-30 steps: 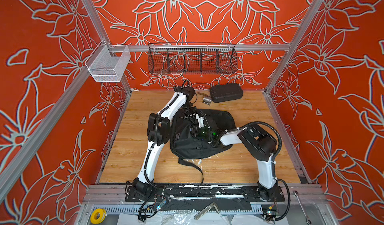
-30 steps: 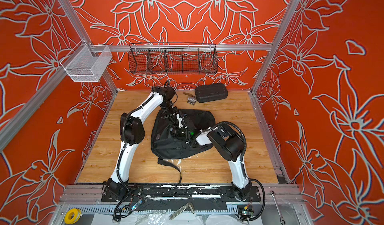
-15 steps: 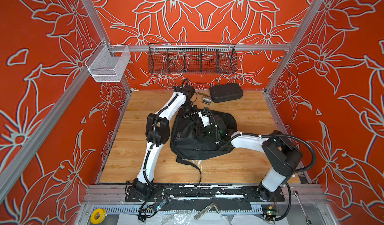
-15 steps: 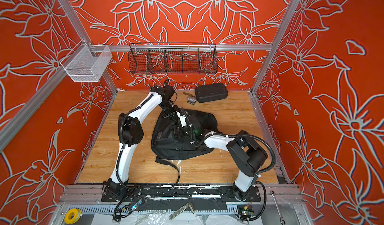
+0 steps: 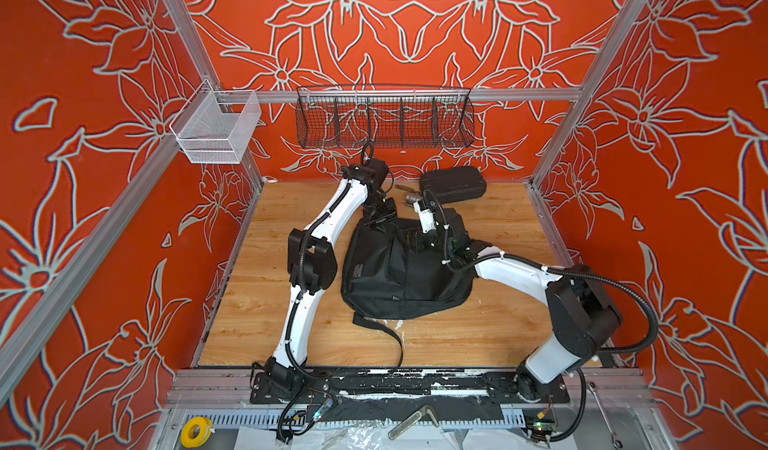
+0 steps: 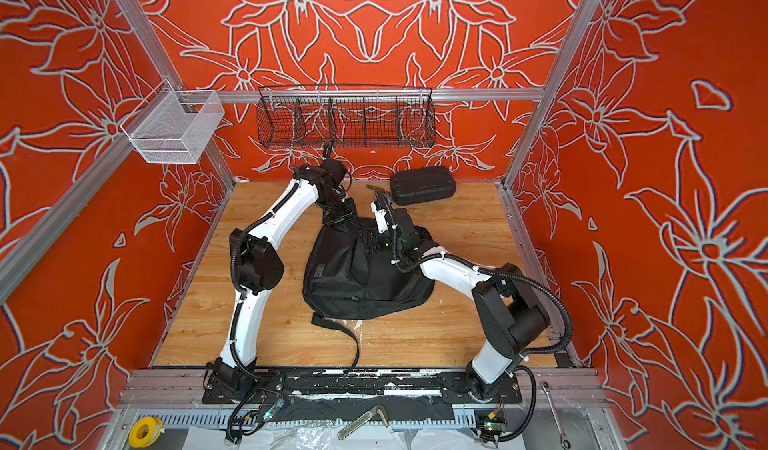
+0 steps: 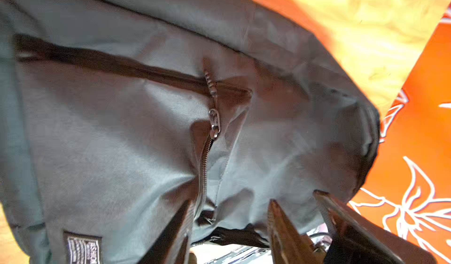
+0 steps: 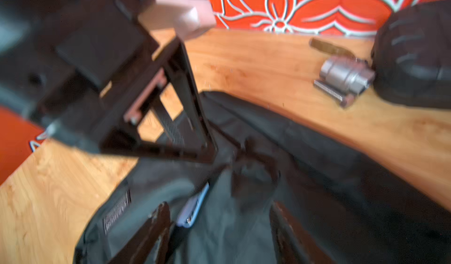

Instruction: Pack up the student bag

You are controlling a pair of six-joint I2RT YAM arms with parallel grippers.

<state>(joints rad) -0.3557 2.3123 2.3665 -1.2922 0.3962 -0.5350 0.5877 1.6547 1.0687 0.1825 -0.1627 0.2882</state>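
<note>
Where the wooden table [image 5: 257, 302] is filling the middle of both top views, the student bag [image 5: 399, 273] is lying flat on it between the two arms, one long strap [image 5: 390, 335] trailing toward the front edge. The left gripper [image 5: 380, 215] is hanging over the bag's far left corner, and the right gripper [image 5: 415, 238] is pointing down at the bag's upper middle. Behind the bag, a black hard case [image 5: 453, 184] is sitting against the back wall with a small metal part [image 5: 411, 198] just beside it. In a top view, a black wire basket [image 6: 347, 121] and a white mesh basket [image 6: 174, 130] are hanging on the rails.

In the left wrist view, the left gripper [image 7: 227, 228] is standing with its jaws apart over the grey-looking fabric, nothing between them; a zip pull [image 7: 214, 123] is lying on the pocket, and a label patch [image 7: 83, 249] is showing nearby.

In the right wrist view, which is blurred, the right gripper [image 8: 217, 233] is spreading its jaws wide just above the bag, gripping nothing, with the other gripper close ahead. A pale flat object [image 8: 192, 209] is poking from the zip opening; I cannot tell what it is.
</note>
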